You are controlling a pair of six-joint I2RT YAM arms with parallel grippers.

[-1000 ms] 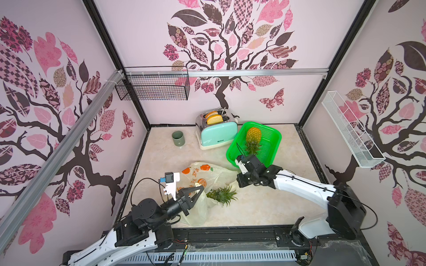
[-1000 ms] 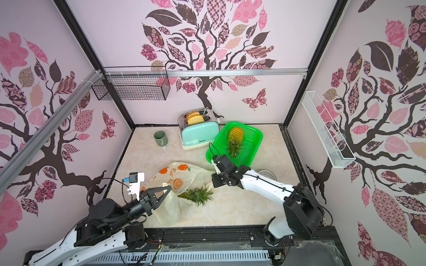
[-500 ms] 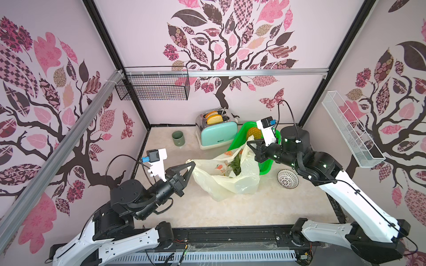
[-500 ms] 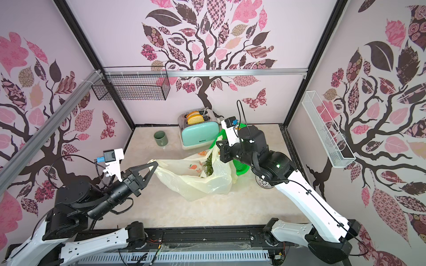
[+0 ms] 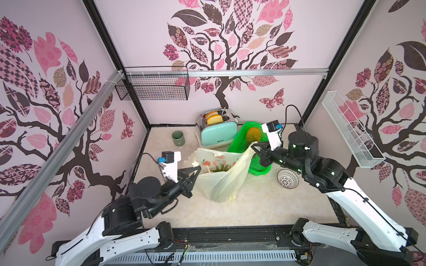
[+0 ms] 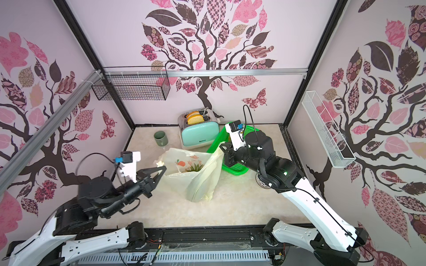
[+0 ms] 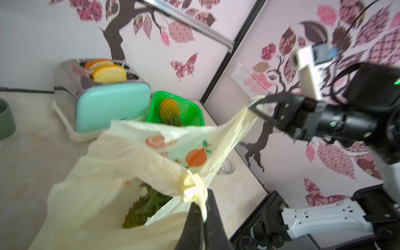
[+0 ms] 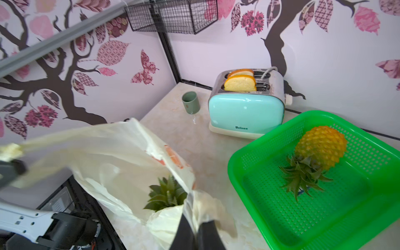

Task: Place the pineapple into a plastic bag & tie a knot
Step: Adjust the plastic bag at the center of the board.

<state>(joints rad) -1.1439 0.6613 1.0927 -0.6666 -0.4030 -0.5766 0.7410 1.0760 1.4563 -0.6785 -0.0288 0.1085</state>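
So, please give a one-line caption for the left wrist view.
Left claw and right claw pinch the plastic bag open, a pineapple crown visible inside.

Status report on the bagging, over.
Left gripper and right gripper shut on plastic bag handles. Pineapple inside, top untied. Green basket close behind.

pineapple (image 5: 222, 166) in the plastic bag (image 5: 227, 184) — only the green crown shows, mid-frame in both top views; the body is hidden by the film. Second pineapple (image 5: 253, 134) in the green basket (image 5: 259, 170): crown behind the bag handle. In a top view the right arm covers most of the white strainer (image 6: 262, 183), right of centre. Left wrist view — cup (image 7: 5, 121) cut by the frame edge. Right wrist view: left gripper (image 8: 15, 168) blurred. Bag lettering unreadable
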